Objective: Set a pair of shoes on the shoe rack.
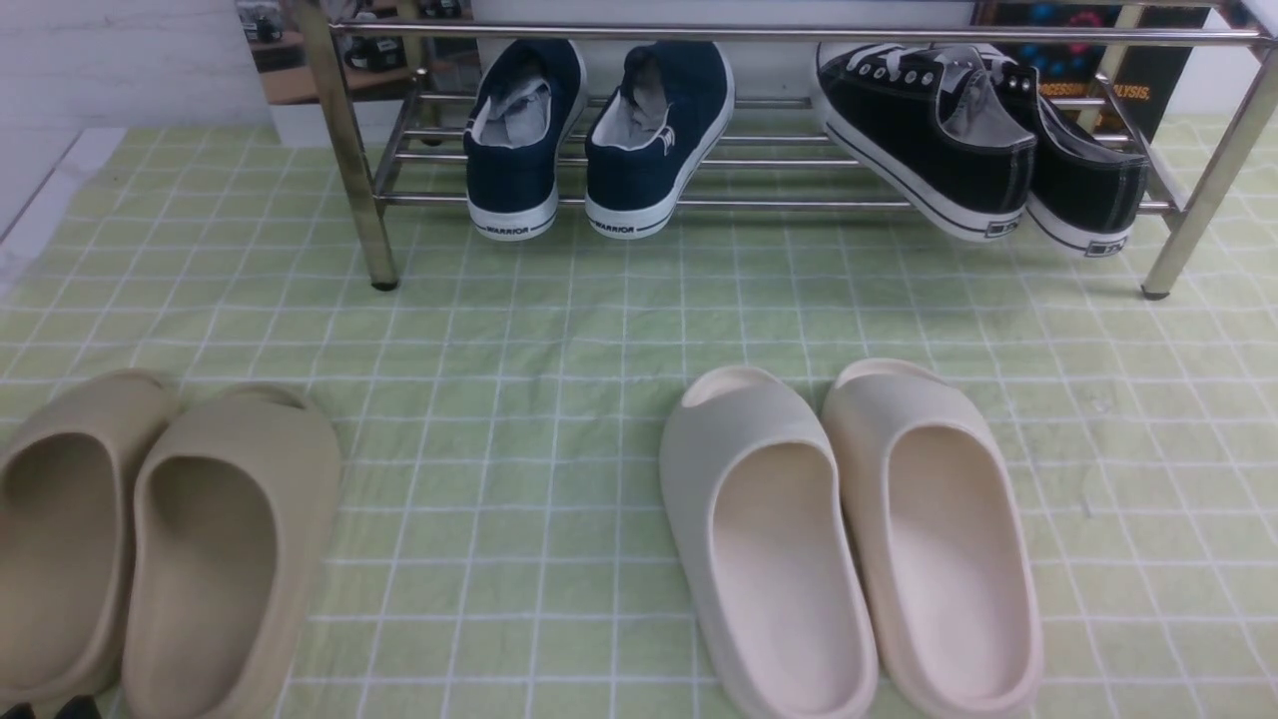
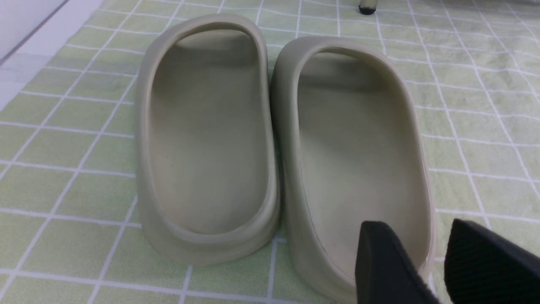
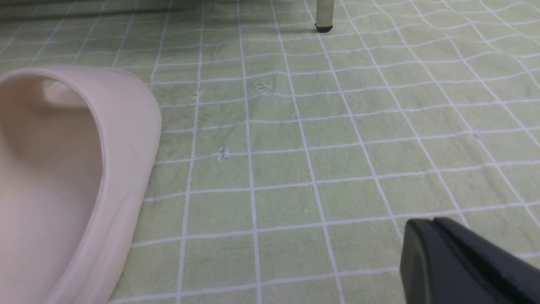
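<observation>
Front view: we count two black shoes [image 1: 983, 140] on the shoe rack [image 1: 799, 35], two navy shoes [image 1: 599, 135], four slides; left hand [image 2: 434, 261] apart, right hand [image 3: 460, 261] unclear.

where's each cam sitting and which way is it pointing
Front: between the arms, facing the shoe rack holding the black sneakers; no arms visible.
Left wrist: on the left arm, above the tan slides; left pincer open.
Right wrist: low over the cloth, beside a cream slide; right pincer partly visible.
Shared: both slide pairs appear in front too.
</observation>
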`<state>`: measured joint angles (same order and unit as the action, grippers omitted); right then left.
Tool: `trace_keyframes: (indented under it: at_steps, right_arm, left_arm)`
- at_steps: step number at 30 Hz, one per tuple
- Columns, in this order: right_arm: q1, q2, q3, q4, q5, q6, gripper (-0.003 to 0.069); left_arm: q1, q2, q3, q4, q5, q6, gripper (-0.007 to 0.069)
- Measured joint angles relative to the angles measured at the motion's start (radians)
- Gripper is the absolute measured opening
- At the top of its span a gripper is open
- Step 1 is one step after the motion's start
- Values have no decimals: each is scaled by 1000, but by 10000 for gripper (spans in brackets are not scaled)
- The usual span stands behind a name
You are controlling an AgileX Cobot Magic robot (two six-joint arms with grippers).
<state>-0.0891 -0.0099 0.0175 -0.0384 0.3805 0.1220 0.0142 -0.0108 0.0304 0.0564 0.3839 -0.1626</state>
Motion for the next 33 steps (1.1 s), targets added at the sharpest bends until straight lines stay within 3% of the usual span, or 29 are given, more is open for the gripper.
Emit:
trace_keyframes:
  at_steps: [33]
  right_arm:
    - [0, 0, -1, 0, 0, 0, 38]
  left_arm:
    - [0, 0, 0, 0, 0, 0, 239]
